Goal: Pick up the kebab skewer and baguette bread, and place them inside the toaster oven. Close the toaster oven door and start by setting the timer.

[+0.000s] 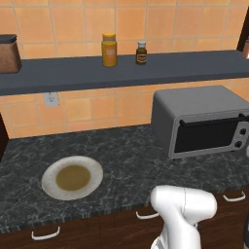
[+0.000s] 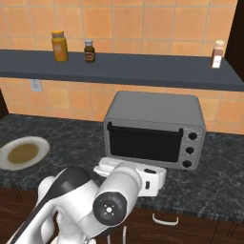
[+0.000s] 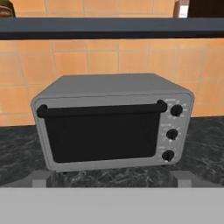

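The toaster oven point(image 1: 202, 119) point(image 2: 155, 128) point(image 3: 113, 122) stands on the dark marble counter against the tiled wall. Its door point(image 3: 100, 135) is shut, the black bar handle point(image 3: 101, 110) running along the top edge. Three knobs point(image 3: 171, 133) sit in a column at its right. My gripper point(image 3: 113, 179) is level with the oven's front and a short way back from it. It is open, with the fingertips point(image 3: 41, 178) wide apart and nothing between them. In the right base view my white hand point(image 2: 143, 177) hovers just in front of the oven. The kebab skewer and the baguette bread are out of view.
A white plate point(image 1: 51, 187) point(image 2: 40, 145) with a brownish centre lies on the counter left of the oven. A dark shelf point(image 1: 146, 70) above carries a yellow jar point(image 1: 109, 49), a small brown bottle point(image 1: 141, 52) and a shaker point(image 2: 218, 54). Drawer handles point(image 1: 45, 235) line the counter's front.
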You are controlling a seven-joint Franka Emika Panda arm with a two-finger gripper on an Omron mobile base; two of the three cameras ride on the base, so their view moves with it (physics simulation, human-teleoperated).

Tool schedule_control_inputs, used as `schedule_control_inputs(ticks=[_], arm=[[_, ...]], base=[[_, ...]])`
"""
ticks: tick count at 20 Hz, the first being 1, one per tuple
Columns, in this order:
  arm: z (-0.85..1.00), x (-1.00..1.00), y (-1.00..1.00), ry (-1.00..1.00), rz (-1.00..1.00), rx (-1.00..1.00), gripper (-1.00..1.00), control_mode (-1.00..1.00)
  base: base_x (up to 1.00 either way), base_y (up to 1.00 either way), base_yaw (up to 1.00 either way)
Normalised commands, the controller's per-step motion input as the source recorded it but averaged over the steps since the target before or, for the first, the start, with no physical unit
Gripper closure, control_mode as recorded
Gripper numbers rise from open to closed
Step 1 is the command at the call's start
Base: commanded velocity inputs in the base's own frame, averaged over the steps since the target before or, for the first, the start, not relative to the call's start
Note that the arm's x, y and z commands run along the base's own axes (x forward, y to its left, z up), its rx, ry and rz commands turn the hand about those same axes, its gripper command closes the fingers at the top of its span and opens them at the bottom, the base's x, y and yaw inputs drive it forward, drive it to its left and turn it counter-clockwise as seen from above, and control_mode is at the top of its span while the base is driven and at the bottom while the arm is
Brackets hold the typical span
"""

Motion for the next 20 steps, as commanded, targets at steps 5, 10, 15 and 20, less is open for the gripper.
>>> schedule_control_inputs(ticks=[5,10,15,20], arm=[[-0.26,0.0,0.0,0.0,0.0,0.0,-1.0,-1.0],[-0.43,0.0,0.0,0.0,0.0,0.0,-1.0,-1.0],[-0.2,0.25,-0.07,-0.05,0.0,0.01,-1.0,-1.0],[-0.07,0.59,-0.48,-0.09,0.0,0.06,-1.0,-1.0]], base=[[0.0,0.0,0.0],[0.0,0.0,0.0],[0.0,0.0,0.0],[0.0,0.0,0.0]])
